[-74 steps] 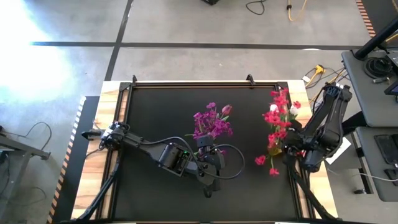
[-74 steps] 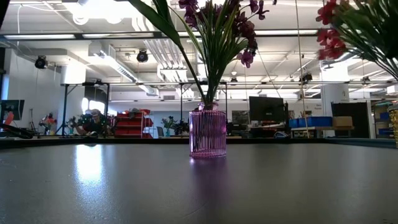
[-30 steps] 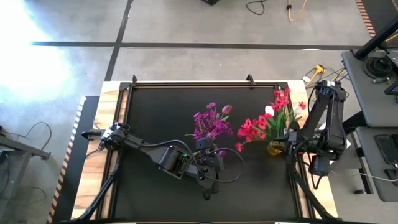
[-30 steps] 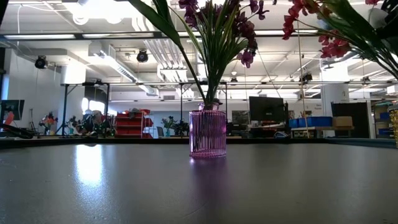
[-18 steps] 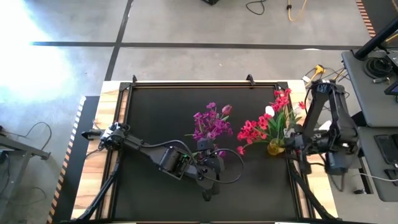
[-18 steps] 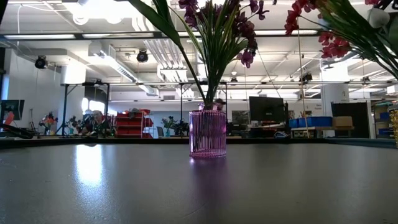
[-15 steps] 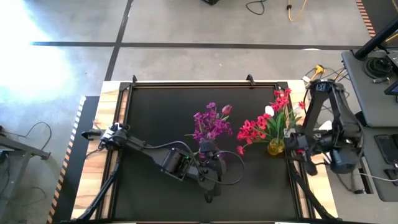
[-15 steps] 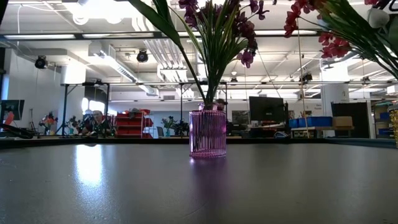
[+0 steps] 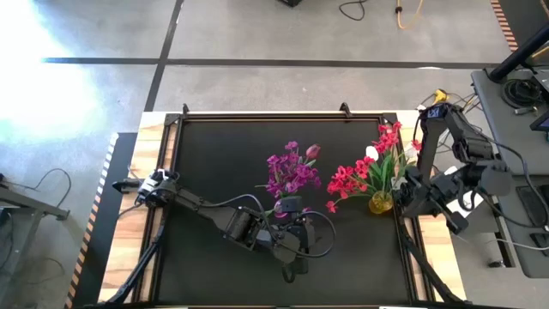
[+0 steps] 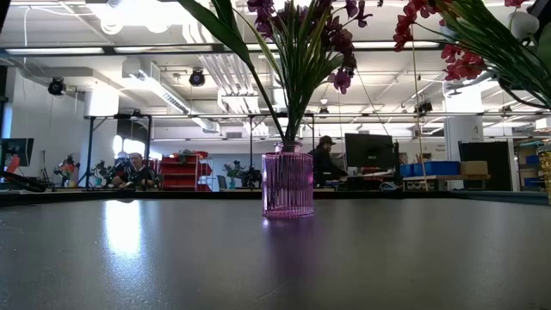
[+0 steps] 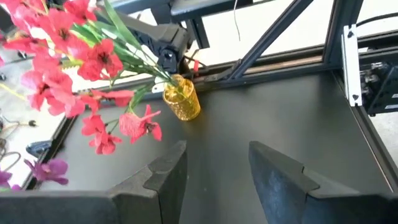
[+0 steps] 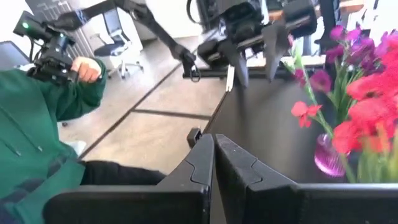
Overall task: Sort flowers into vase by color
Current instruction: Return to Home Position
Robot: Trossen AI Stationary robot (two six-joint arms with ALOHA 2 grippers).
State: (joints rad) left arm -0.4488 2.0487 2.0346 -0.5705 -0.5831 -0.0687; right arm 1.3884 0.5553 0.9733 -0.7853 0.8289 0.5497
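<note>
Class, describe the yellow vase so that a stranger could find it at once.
Look at the black table from above and go to its right edge. There stands the yellow vase, holding red flowers; the only other one, the pink vase mid-table, holds purple flowers.

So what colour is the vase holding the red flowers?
The vase is amber yellow, clearest in the left wrist view.

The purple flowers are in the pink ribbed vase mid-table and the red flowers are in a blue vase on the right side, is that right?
Not quite. The red flowers stand in a yellow vase on the right side, not a blue one; the left wrist view shows it clearly. The purple flowers are indeed in the pink ribbed vase mid-table.
</note>
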